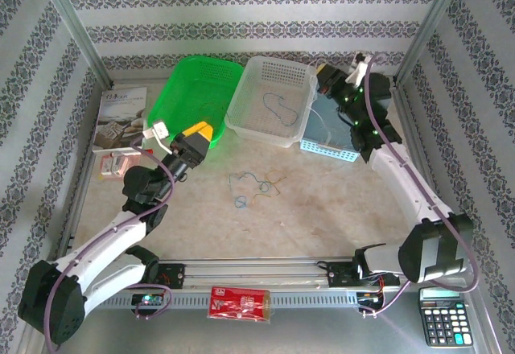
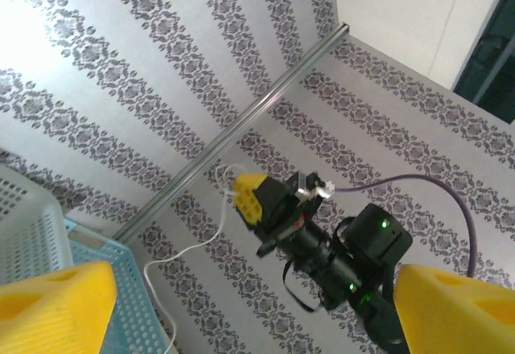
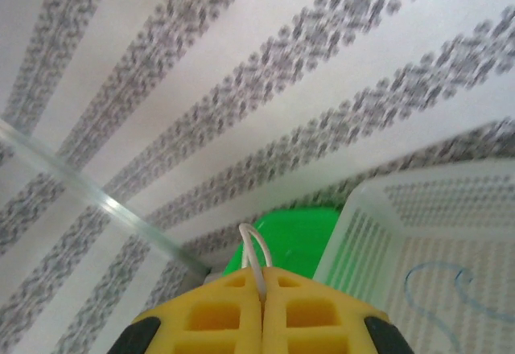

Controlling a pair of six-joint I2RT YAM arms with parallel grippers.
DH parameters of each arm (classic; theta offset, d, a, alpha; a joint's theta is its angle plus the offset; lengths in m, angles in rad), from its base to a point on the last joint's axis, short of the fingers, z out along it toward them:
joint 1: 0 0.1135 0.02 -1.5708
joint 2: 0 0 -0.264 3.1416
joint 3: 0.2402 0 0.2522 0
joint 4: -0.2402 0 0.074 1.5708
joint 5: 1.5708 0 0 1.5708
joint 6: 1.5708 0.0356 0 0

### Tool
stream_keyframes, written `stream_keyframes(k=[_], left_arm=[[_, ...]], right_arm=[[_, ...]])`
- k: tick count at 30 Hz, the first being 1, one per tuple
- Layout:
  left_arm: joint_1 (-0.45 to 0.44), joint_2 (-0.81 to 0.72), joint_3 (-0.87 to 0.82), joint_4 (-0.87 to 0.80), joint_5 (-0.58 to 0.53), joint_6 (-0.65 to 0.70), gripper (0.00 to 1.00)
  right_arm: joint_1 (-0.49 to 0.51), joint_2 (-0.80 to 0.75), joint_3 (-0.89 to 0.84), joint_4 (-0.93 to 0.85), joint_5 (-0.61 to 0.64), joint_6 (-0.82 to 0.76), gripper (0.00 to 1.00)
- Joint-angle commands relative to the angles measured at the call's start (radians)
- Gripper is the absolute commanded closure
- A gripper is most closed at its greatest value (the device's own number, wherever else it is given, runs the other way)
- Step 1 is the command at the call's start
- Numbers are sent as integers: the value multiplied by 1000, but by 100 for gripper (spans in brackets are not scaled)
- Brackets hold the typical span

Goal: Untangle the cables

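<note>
While right gripper [image 3: 262, 290] pinches white cable [image 3: 251, 240], left gripper [image 1: 199, 135] spread wide

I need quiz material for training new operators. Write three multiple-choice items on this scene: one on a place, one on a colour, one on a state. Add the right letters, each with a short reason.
1. The thin blue cable lies in:
A. a red box
B. the white basket
C. a drawer

2. The basket farthest left is:
A. green
B. red
C. black

3. The right gripper is:
A. wide open and empty
B. shut on a white cable
C. shut on a pen

Answers:
1 B: the top view shows the blue cable curled on the floor of the white basket.
2 A: its mesh walls and floor are bright green.
3 B: the right wrist view shows the yellow fingers pressed together, with the white cable looping out from between them.
</note>
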Motion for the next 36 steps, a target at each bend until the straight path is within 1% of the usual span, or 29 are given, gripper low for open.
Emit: stream_keyframes(k=[1, 4, 8, 12, 18, 22, 26, 30, 32, 35, 36], left_arm=[[9, -47, -20, -51, -24, 26, 5], [9, -79, -28, -98, -28, 38, 0], [9, -110, -30, -154, -25, 53, 0], [10, -126, -27, -202, -21, 65, 0], [10, -128, -14, -251, -14, 82, 0], [11, -121, -15, -253, -16, 83, 0], [11, -106, -17, -241, -14, 78, 0], [10, -91, -17, -234, -7, 73, 0], [11, -91, -20, -237, -5, 71, 0], [11, -101, -20, -270, -7, 73, 0], [10, -109, -19, -292, -12, 76, 0]], right_arm=[[-46, 57, 103, -40, 111, -53, 100], [-77, 99, 154, -54, 155, -83, 100], [-115, 142, 172, -48, 214, -88, 100], [-124, 173, 165, -33, 260, -114, 100], [-145, 214, 163, -18, 285, -143, 100], [-163, 228, 129, -9, 296, -152, 100], [-170, 240, 37, 20, 292, -153, 100], [-171, 290, -38, 48, 246, -138, 100], [-168, 324, -51, 44, 221, -139, 100], [-169, 378, -25, -6, 184, -159, 99], [-170, 392, -10, -30, 178, -171, 88]])
